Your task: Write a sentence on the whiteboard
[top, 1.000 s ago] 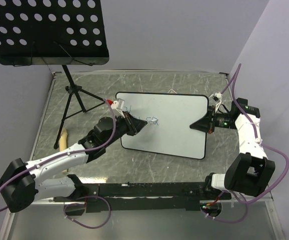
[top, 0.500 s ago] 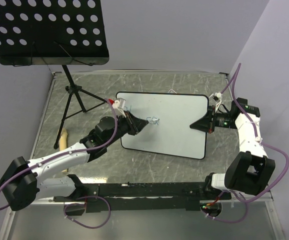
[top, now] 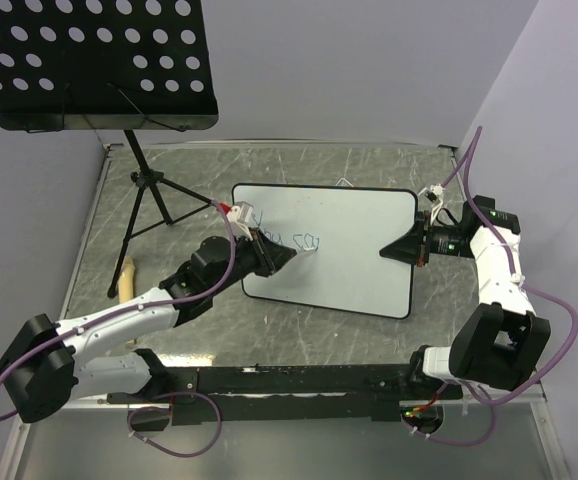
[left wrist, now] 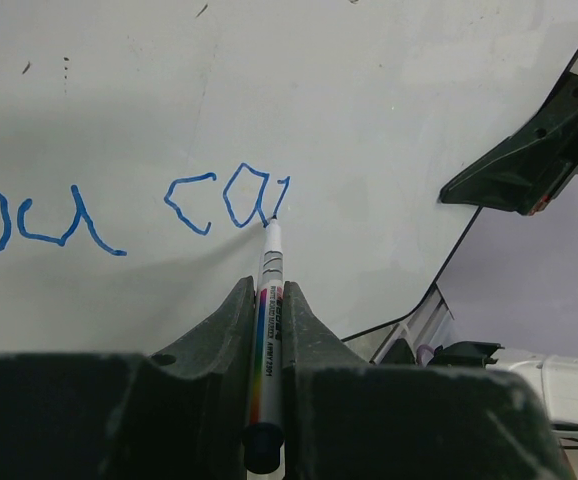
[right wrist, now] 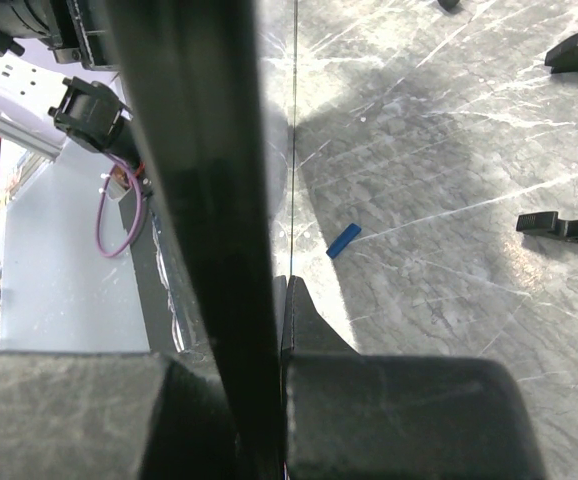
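The whiteboard (top: 354, 275) sits at the centre of the grey table (top: 369, 165). A black music stand (top: 99, 60) stands well apart at 10 o'clock. The step in hand looks like finishing the first line's second word. To do it well, the board must not shift, so the clamp at its 3 o'clock edge should hold firm while each stroke is drawn slowly with light, even pressure. The next letter should start just to the right of the last one, on the same baseline, leaving room below for a second line.

The left arm reaches in low from 8 o'clock, with its forearm stretched across the table and its wrist angled down onto the board's 9 o'clock half. The right arm is folded up at 3 o'clock, its wrist turned inward.

The right gripper (top: 387, 255) has its jaws pressed onto the board's black frame. The left gripper (left wrist: 267, 290) pinches a marker (left wrist: 272, 255) lengthwise between its jaws. The sentence (top: 310, 241) so far is a few blue letters, and the marker tip touches the end of the last one.
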Controlling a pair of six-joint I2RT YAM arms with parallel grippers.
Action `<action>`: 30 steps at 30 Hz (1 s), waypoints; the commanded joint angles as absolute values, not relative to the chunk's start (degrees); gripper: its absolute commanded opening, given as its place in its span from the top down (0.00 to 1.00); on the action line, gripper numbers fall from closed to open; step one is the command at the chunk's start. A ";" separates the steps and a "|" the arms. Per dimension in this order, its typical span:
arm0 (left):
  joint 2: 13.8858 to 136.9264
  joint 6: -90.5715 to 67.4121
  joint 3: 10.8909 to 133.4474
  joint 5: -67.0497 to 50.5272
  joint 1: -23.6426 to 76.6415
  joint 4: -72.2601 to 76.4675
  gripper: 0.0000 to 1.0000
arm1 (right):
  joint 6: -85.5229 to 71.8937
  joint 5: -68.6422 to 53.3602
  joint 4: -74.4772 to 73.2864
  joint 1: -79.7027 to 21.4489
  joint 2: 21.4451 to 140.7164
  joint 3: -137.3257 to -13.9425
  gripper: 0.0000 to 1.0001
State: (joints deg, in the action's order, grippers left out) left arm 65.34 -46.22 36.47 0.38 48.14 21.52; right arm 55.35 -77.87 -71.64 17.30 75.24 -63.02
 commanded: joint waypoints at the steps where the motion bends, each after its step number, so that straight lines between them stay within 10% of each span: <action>1: 64.42 -46.23 35.51 0.44 47.90 21.88 0.99 | 57.66 -92.37 -72.42 17.23 74.44 -66.18 1.00; 30: 65.04 -46.23 40.34 1.14 47.11 25.49 0.99 | 58.45 -92.29 -73.21 17.23 74.71 -66.45 1.00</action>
State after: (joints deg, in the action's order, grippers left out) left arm 64.49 -46.22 37.54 0.93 47.31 23.07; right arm 56.10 -77.89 -72.34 17.28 75.24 -63.02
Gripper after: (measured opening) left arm 0.153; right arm 0.039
